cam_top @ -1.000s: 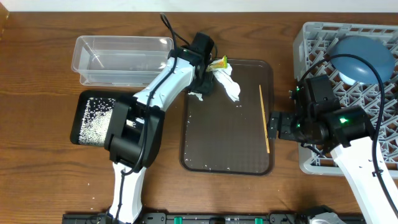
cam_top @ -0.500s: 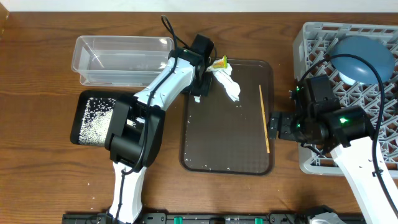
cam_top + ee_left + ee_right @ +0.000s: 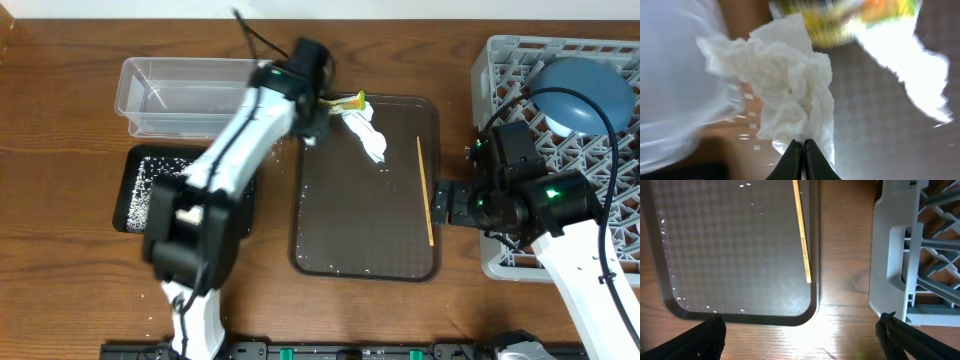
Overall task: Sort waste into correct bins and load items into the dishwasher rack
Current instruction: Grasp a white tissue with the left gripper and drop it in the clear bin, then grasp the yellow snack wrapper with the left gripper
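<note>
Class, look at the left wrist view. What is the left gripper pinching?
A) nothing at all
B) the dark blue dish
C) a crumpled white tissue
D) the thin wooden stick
C: the left gripper has its fingertips shut on a crumpled white tissue, while the wooden stick lies on the brown tray.

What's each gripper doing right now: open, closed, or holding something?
Left gripper: closed on a crumpled white tissue.
Right gripper: open, holding nothing.
</note>
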You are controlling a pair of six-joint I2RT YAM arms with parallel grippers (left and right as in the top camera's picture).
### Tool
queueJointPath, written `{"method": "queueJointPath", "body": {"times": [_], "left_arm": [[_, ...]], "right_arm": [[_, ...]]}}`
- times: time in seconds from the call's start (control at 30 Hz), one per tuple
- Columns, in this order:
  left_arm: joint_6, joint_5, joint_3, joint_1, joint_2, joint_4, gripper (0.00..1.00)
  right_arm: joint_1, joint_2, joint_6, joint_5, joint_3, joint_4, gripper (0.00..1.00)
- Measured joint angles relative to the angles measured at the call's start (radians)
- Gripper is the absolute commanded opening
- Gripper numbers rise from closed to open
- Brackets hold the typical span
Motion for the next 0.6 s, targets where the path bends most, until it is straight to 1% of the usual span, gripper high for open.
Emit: {"method": "queueJointPath", "body": {"times": [0.07, 0.13, 0.3, 0.33, 0.43, 0.6], "left_arm": [[0.000, 0.000, 0.000, 0.032, -0.045, 0.019, 0.06], [0.000, 0.000, 0.000, 0.071, -0.076, 0.041, 0.09], [-0.001, -0.003, 0.000, 0.166, -0.091, 0.101, 0.15], [0.000, -0.003, 0.000, 0.182, -0.090, 0.111, 0.17], [0.001, -0.003, 0.000, 0.227, -0.090, 0.132, 0.34], [-0.031, -0.003, 0.000, 0.277, -0.090, 0.139, 0.43]], "right_arm": [[0.000, 0.000, 0.000, 0.001, 0.000, 0.000, 0.95], [0.000, 0.000, 0.000, 0.001, 0.000, 0.000, 0.95], [0.000, 0.000, 0.000, 0.004, 0.000, 0.000, 0.95], [0.000, 0.000, 0.000, 0.004, 0.000, 0.000, 0.95], [0.000, 0.000, 0.000, 0.005, 0.000, 0.000, 0.95], [0.000, 0.000, 0.000, 0.005, 0.000, 0.001, 0.95]]}}
